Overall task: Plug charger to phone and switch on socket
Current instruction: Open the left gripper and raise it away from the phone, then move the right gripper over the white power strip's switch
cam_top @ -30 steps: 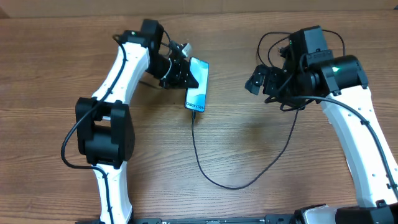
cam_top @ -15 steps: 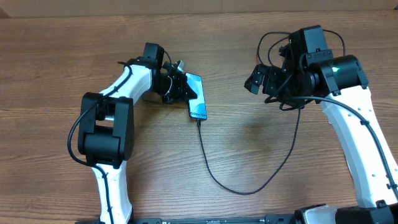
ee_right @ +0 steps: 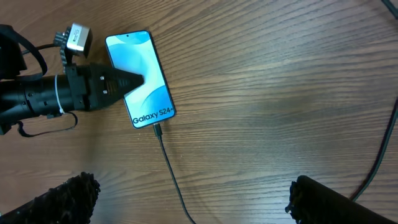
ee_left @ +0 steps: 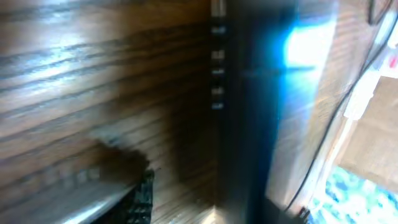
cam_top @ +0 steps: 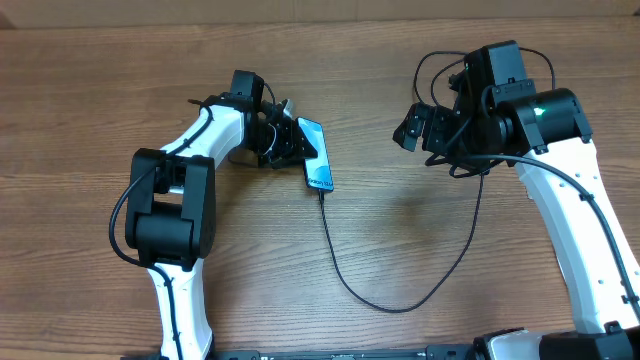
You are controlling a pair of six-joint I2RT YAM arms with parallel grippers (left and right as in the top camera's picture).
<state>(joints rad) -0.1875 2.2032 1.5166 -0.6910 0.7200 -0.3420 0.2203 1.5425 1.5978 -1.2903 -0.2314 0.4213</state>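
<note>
The charger (ee_right: 166, 162) sits in the lower end of the phone (ee_right: 152, 99) on the worktop (ee_right: 280, 93), so plugging looks done; the left hand (ee_right: 124, 84) is opening at its edge, the right hand (cam_top: 412, 128) gapes empty, and next comes the socket switch, not clearly in view

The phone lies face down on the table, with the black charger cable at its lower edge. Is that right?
No: the phone lies face up, screen lit, as the right wrist view shows. The charger cable is at its lower edge.
</note>
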